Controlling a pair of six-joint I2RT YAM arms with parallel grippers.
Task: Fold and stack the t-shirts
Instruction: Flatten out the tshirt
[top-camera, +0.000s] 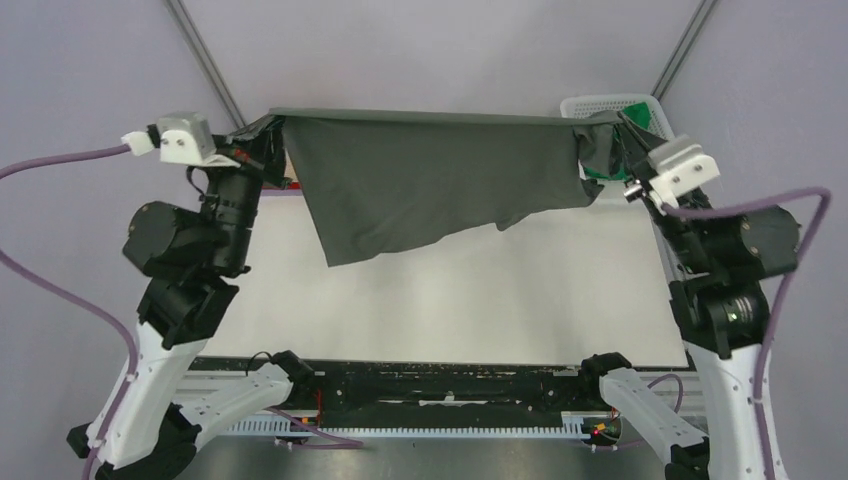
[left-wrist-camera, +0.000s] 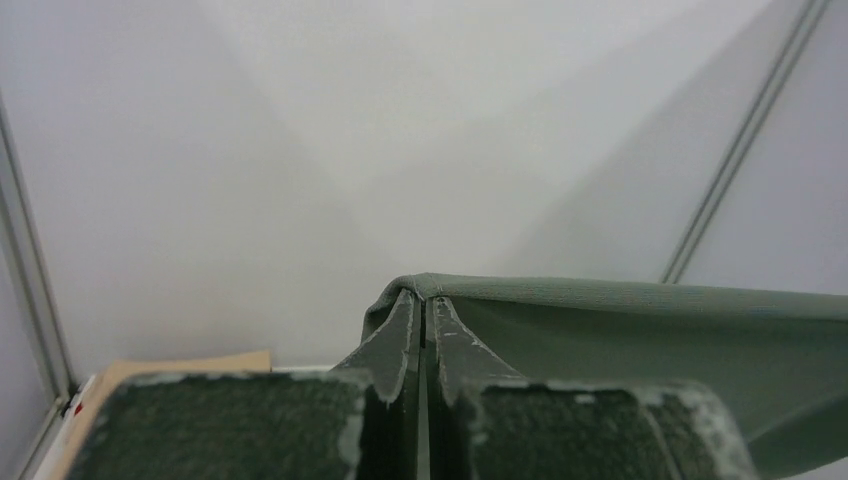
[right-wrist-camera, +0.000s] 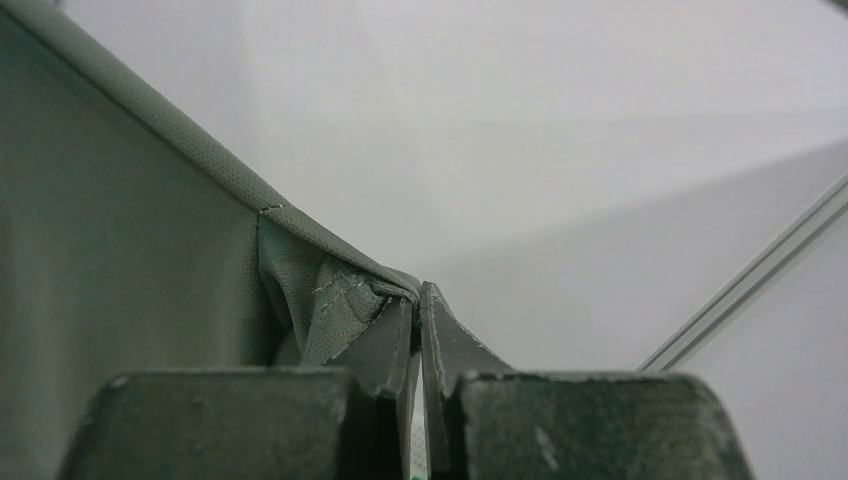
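Note:
The dark grey t-shirt (top-camera: 420, 180) hangs stretched in the air between both grippers, its top edge taut and its lower edge dangling above the white table (top-camera: 450, 300). My left gripper (top-camera: 262, 128) is shut on the shirt's left top corner, seen in the left wrist view (left-wrist-camera: 427, 292) with cloth (left-wrist-camera: 650, 340) running off to the right. My right gripper (top-camera: 610, 128) is shut on the right top corner, seen in the right wrist view (right-wrist-camera: 417, 292) with cloth (right-wrist-camera: 120, 240) on the left. A bit of bright green t-shirt (top-camera: 640, 112) shows in the basket. The other shirts are out of view.
A white mesh basket (top-camera: 600, 104) stands at the back right corner, partly behind the right arm. A tan flat piece (left-wrist-camera: 170, 362) lies at the table's far left edge. Grey walls and metal poles (top-camera: 205, 55) surround the table.

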